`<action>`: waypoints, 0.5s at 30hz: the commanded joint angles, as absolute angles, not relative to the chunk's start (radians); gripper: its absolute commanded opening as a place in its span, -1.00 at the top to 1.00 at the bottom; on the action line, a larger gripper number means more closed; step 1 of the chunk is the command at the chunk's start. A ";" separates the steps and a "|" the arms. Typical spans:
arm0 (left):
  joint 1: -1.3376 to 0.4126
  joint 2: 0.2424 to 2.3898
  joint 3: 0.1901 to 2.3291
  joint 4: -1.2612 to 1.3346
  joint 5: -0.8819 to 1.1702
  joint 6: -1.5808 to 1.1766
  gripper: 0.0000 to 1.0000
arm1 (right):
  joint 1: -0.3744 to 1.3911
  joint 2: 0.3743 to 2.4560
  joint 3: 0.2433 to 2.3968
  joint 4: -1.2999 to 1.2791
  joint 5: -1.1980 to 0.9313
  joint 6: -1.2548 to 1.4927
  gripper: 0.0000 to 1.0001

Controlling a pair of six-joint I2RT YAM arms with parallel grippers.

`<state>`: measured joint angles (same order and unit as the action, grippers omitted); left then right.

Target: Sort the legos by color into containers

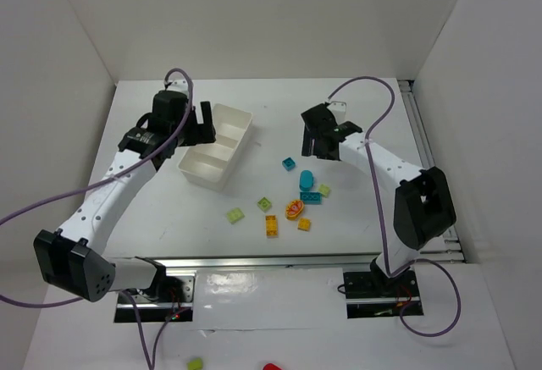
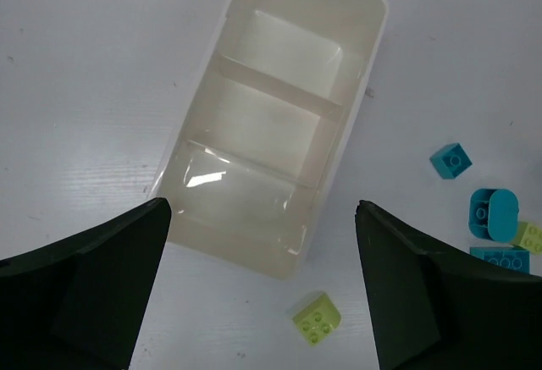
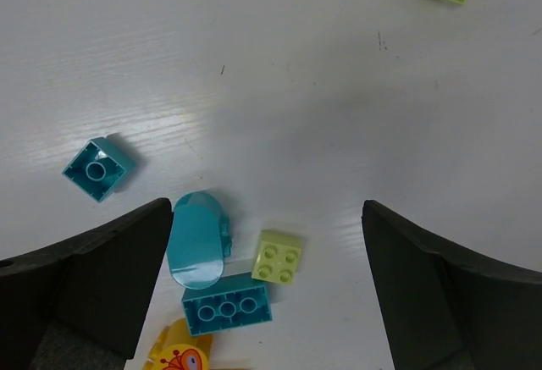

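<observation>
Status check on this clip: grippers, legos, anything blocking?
Left gripper open, empty, above white plastic three-compartment tray. Right gripper open above teal rectangular plastic lego brick. Tray empty, bricks loose on table. Nothing blocking.

Bright even light; soft shadows; glare patch on tray [image 2: 203,179] floor (left wrist view); sharp focus.

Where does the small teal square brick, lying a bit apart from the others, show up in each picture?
Top view: the small teal square brick lies near the middle, topmost of the loose bricks.
Left wrist view: right side, mid-height.
Right wrist view: left side, mid-height.
Shared landmark: the rounded teal brick beside it in all three.
</observation>
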<state>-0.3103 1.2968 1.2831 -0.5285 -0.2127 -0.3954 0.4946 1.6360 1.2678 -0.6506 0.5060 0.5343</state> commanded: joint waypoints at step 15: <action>-0.348 1.240 1.227 -0.652 -0.183 -0.353 -0.90 | 0.546 1.706 1.207 -0.400 0.155 0.210 -0.98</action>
